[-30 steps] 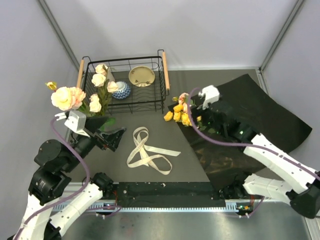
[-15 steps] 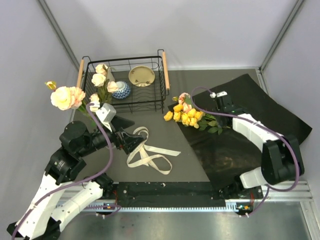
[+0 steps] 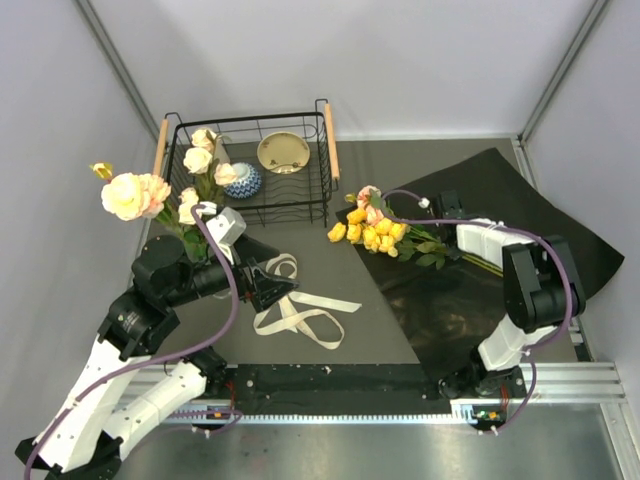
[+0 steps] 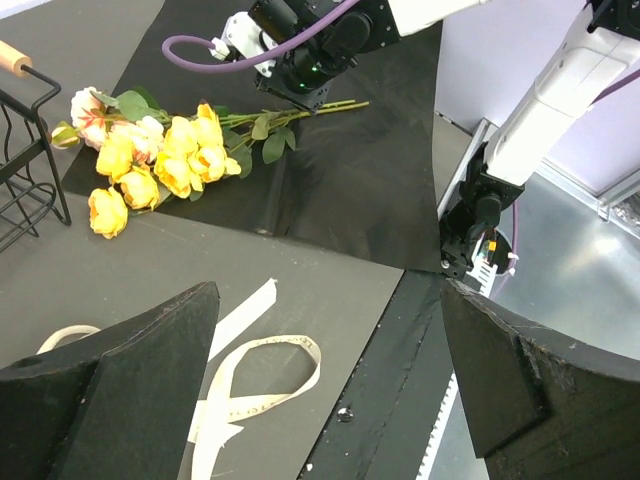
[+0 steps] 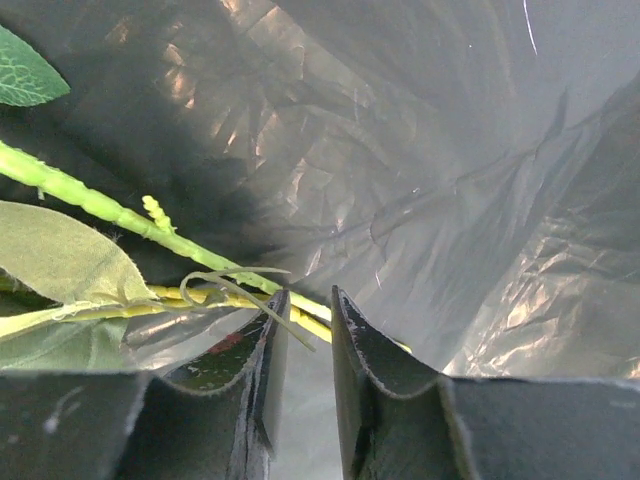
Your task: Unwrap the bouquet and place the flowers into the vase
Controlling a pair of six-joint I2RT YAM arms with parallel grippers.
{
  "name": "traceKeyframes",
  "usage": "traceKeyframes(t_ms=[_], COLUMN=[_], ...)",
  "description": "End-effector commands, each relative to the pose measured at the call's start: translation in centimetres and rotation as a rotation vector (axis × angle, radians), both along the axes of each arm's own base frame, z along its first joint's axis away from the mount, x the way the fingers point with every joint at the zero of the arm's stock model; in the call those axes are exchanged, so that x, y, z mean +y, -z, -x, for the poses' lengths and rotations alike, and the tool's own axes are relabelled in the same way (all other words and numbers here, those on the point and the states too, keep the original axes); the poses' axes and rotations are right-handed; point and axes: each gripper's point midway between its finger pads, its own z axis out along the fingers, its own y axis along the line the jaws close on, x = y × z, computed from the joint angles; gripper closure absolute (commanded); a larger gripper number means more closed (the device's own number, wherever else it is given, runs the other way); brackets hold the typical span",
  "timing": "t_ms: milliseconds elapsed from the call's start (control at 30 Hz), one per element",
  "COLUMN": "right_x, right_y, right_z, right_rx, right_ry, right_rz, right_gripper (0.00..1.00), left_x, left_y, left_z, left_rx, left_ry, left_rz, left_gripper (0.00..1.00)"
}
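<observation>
State — right gripper [image 5: 310, 298] part open over flower stems | left gripper [image 4: 328, 293] spread wide, empty

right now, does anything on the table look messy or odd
The cream ribbon lies loose in tangled loops mid-table; yellow and pink roses lie flat across the creased black paper sheet's edge.

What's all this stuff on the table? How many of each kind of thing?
Wire basket: 1
Dishes in the basket: 2 (beige cup, blue-patterned bowl)
Black paper sheet: 1
Cream ribbon: 1
Flower groups: 2 (bunch lying on the paper, flowers standing upright on the left)
Total: 7
</observation>
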Motion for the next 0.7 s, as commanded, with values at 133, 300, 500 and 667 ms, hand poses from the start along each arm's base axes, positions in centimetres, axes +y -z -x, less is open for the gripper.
traceKeyframes(t_ms=[133, 300, 500, 667], right_x=[1.0, 1.8, 2.5, 3.7], right_y=[-0.5, 0.0, 1.1, 1.3], right_z=[-2.8, -3.1, -3.5, -3.4], right_rx=[-0.037, -0.028, 0.000, 0.005], right_ry=[-0.066, -0.088, -0.115, -0.154], right_rz=[-0.025, -0.062, -0.087, -0.103], right_gripper=[0.80, 0.80, 0.77, 0.70], left_x=[0.3, 0.3, 0.2, 0.3], left_y=[-1.2, -1.0, -0.9, -0.7], left_z=[0.6, 0.4, 0.0, 0.0], left_rx=[-0.063, -0.057, -0.055, -0.052], left_ry=[0.016, 0.007, 0.000, -0.008], left_rz=[0.008, 0.003, -0.003, -0.005], left_gripper=[0.03, 0.02, 0.03, 0.03])
